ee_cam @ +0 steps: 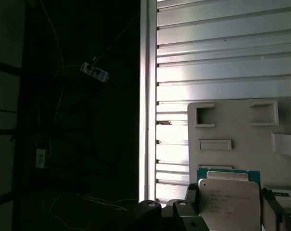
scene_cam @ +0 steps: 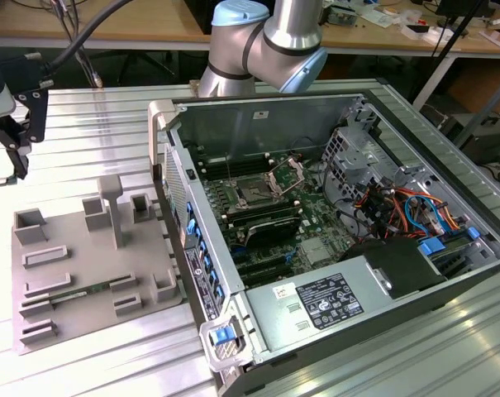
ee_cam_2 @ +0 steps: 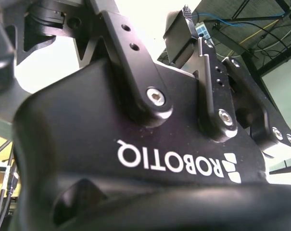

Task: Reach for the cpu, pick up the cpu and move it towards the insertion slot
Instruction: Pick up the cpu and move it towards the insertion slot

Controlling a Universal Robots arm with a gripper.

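Note:
The cpu (ee_cam: pixel 228 195), a flat square chip with a silvery top and a green edge, sits between two dark fingers (ee_cam: pixel 192 196) in the first wrist view. My gripper (ee_cam: pixel 231 214) is shut on it, over the grey tray (ee_cam: pixel 241 122). In the exterior view the black gripper (scene_cam: pixel 20 136) hangs at the far left, above the table and left of the grey tray (scene_cam: pixel 76 289). The insertion slot (scene_cam: pixel 254 194), a dark square socket with its metal bracket raised, lies inside the open computer case, well to the exterior view's right of the gripper.
The grey tray carries upright posts (scene_cam: pixel 111 207) and several rectangular frames. The case's raised side wall (scene_cam: pixel 179 198) stands between tray and motherboard. Cables (scene_cam: pixel 398 207) and a power supply (scene_cam: pixel 316 302) fill the case's right and near parts. The arm's base (scene_cam: pixel 266 41) rises behind the case.

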